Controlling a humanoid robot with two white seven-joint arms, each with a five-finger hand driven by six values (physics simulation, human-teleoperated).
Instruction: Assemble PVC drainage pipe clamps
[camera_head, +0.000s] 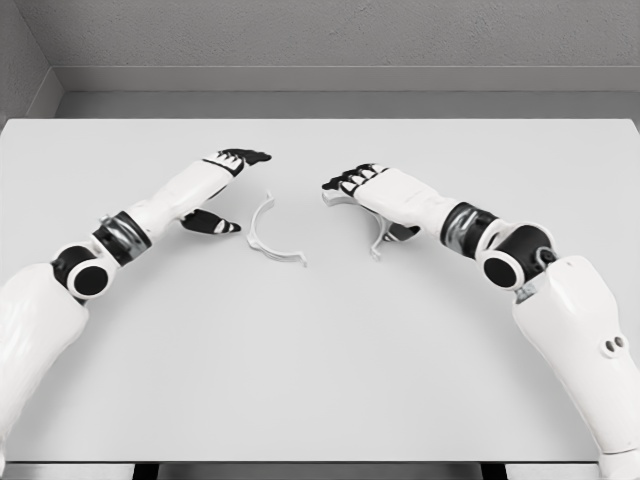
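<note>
Left hand above bench, fingers relaxed, extended, holding nothing. Curved clamp half lies flat on bench just beside it, apart from thumb. Right hand covers second clamp half; grip cannot be determined.

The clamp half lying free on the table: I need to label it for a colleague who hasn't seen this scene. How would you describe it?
On the white table, look between the two robot hands. The free clamp half is a thin white C-shaped arc near the left robot hand. Unlike the other clamp half, partly hidden under the right robot hand, nothing covers it.
</note>
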